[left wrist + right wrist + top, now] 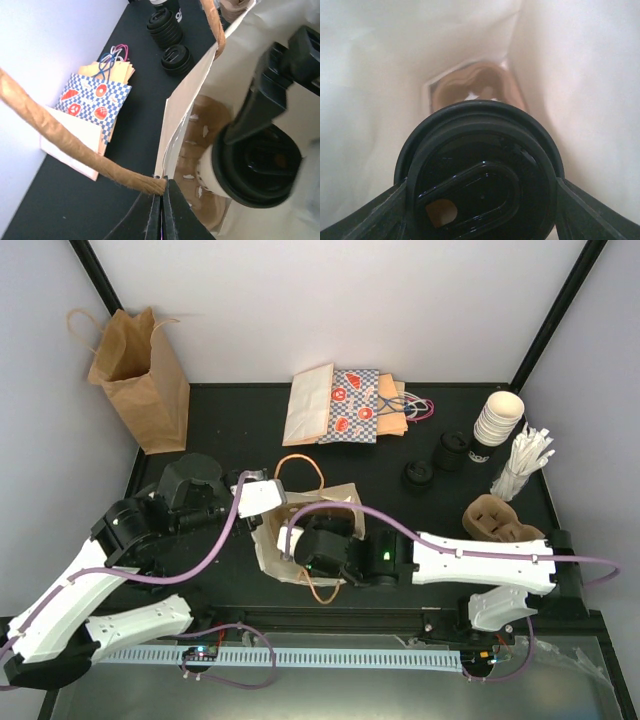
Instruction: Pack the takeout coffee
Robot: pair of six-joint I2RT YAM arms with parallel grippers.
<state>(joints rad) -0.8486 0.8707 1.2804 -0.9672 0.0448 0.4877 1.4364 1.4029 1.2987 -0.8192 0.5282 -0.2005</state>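
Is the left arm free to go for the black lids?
Probably not: the left hand is shut on the cream bag's rim, holding it open while the right hand holds a lidded cup inside.

White left arm (85,590) and right arm (480,562) both fold inward, left gripper (161,200) pinched tight on the rim of a cream paper bag (185,100), right gripper (482,195) clamping a black-lidded paper cup (480,150).

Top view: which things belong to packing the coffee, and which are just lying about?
In the job: lidded cup, held by the right gripper inside the cream bag; left gripper pinching the bag's rim.
Lying about: brown bag, flat bag stack, black lids, white cup stack, white sticks, cardboard carrier.
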